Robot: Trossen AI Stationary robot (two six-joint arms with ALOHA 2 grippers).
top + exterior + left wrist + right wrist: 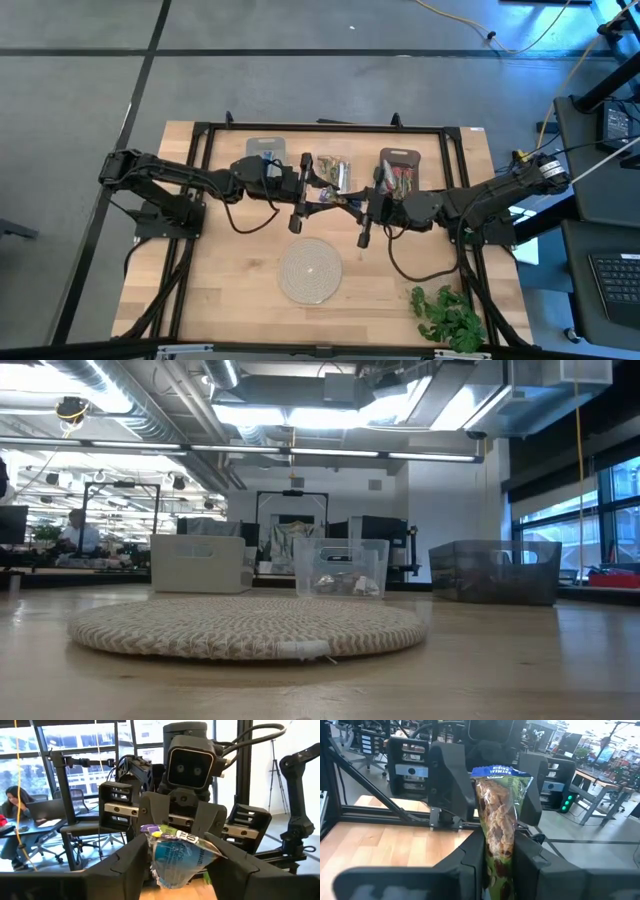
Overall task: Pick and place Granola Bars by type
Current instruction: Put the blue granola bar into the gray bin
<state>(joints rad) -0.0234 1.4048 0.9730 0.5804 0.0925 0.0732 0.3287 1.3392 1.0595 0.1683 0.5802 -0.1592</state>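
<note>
Fingers of the left gripper [297,195] closing around the end of the granola bar held by the right gripper, lifted above the middle of the table [230,290]. Tan-green oatmeal raisin bar [496,815] clamped upright in the right gripper [366,212], jaws narrow on its lower part, facing the left gripper just across. More bars in the bins along the far edge: blue ones [264,150] toward the left, tan-green [333,172] at centre, reddish-brown [400,172] toward the right. Round woven mat [311,269] near the front edge; leafy sprig [448,316] at the front right corner.
</note>
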